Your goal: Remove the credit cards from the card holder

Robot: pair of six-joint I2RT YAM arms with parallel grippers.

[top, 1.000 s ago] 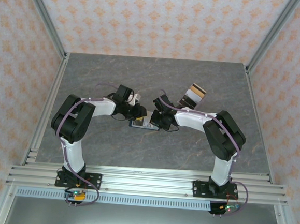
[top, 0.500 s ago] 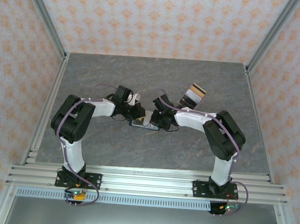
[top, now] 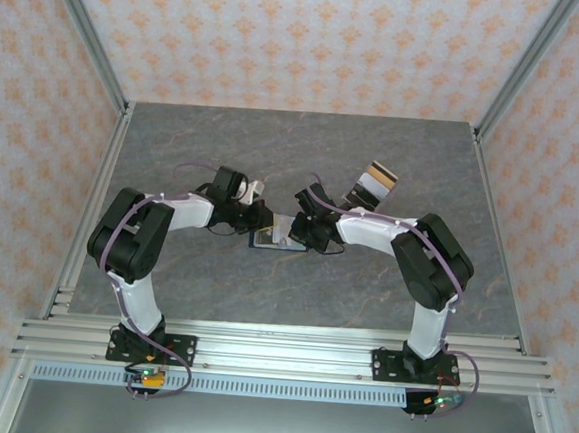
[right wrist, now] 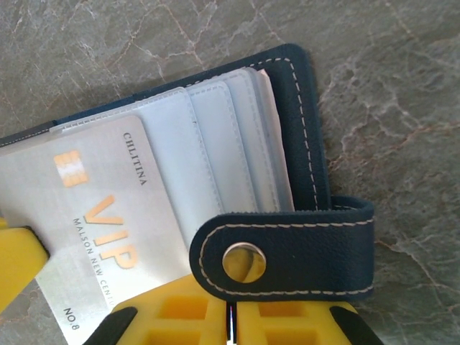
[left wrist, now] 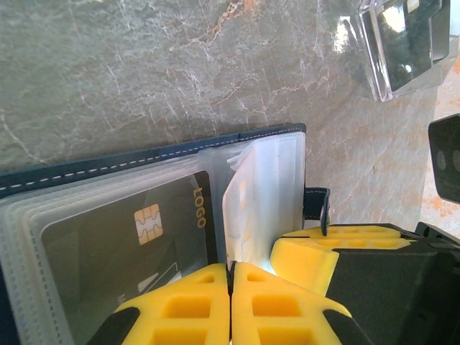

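A grey marbled table (top: pixel 224 151) stands enclosed by orange-patterned walls (top: pixel 304 37), with both arms bent inward to meet at its centre. There the card holder (top: pixel 273 239) lies open and flat between the two wrists, its navy cover edged with pale stitching. Its clear sleeves are stacked like pages. In the left wrist view one sleeve holds a dark card (left wrist: pixel 122 237) with a gold chip and the word "LOGO". In the right wrist view another holds a silver-grey card (right wrist: pixel 108 215) lettered "VIP", beside grey-blue inner pockets. The left gripper (left wrist: pixel 230 277) has its yellow fingers pressed together, pinching the edge of the silver-grey card. The right gripper (right wrist: pixel 230 316) has its fingers drawn to a hairline gap beneath the closure tab (right wrist: pixel 287 248), which lies over them with its metal snap facing up; whether they pinch anything cannot be told. A stack of cards (top: pixel 373 185) rests on the table behind the right arm, apart from the holder.
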